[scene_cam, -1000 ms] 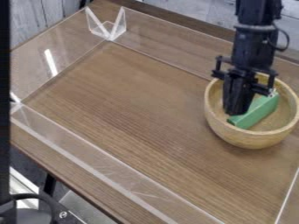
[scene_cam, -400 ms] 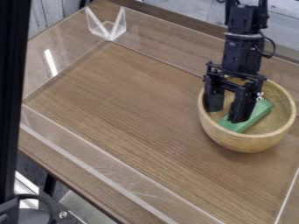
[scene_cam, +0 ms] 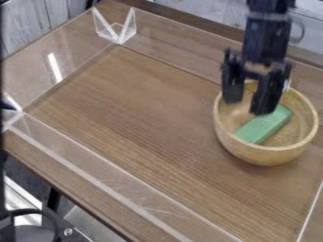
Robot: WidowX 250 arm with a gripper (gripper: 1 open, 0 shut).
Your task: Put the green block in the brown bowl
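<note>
The black two-fingered gripper (scene_cam: 256, 97) hung with its jaws spread apart and nothing between them, its tips just above the rim of the round light-brown wooden bowl (scene_cam: 231, 136). The long, slim green rectangular block (scene_cam: 266, 127) lay released inside that bowl, just below and slightly to the right of the fingertips, resting on the pale inner surface and slanting up toward the far-right wall. The wooden tabletop (scene_cam: 139, 123) stretched away to the gripper's left, edged by a low clear plastic wall (scene_cam: 76, 168). The gripper and arm looked blurred.
</note>
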